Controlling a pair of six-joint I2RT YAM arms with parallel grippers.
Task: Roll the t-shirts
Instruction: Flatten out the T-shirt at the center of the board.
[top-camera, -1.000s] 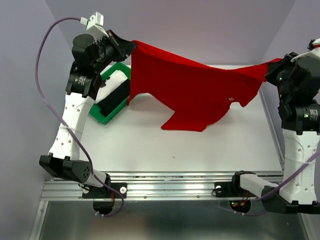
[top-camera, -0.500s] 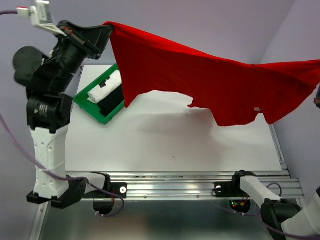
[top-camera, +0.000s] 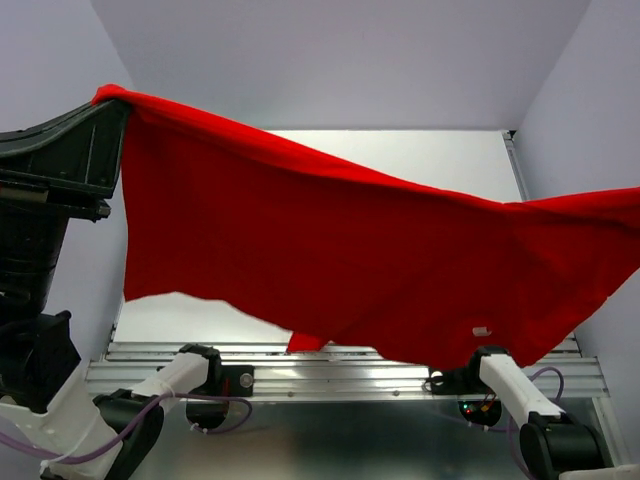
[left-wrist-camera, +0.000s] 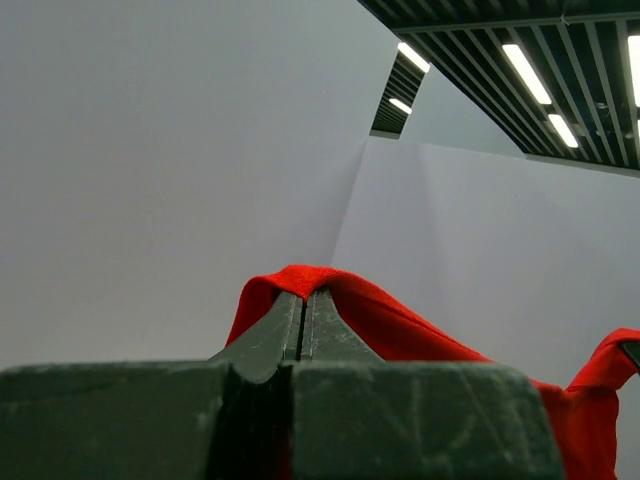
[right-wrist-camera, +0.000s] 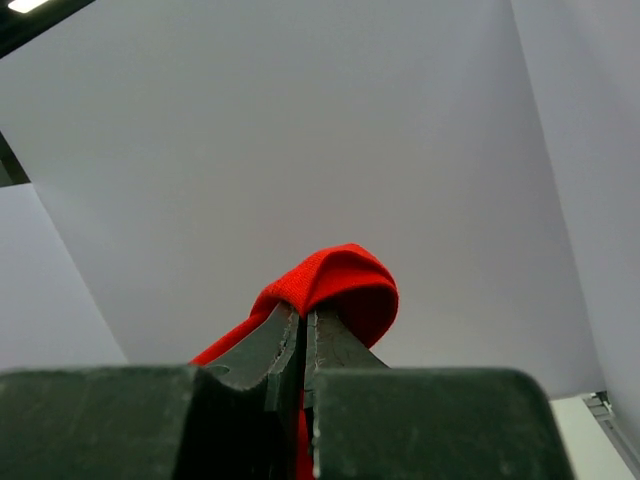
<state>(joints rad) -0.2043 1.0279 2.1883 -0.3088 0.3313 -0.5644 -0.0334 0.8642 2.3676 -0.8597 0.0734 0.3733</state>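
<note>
A plain red t-shirt (top-camera: 340, 260) hangs spread wide in the air across the top view, high above the white table (top-camera: 420, 160), close to the camera. My left gripper (top-camera: 112, 100) is shut on its upper left corner; in the left wrist view the shut jaws pinch a red fold (left-wrist-camera: 300, 282). My right gripper is out of the top view past the right edge, where the cloth runs out. In the right wrist view it (right-wrist-camera: 303, 312) is shut on a bunched red corner (right-wrist-camera: 340, 280). The shirt's lower edge hangs over the near rail.
The shirt hides most of the table and whatever lies on it. The metal rail (top-camera: 340, 378) with both arm bases runs along the near edge. Grey walls stand at the left, back and right.
Both arms have risen and swung toward the camera, lifting the shirt higher and stretching it wide. It now covers the green tray seen earlier. The right gripper has left the top view.
</note>
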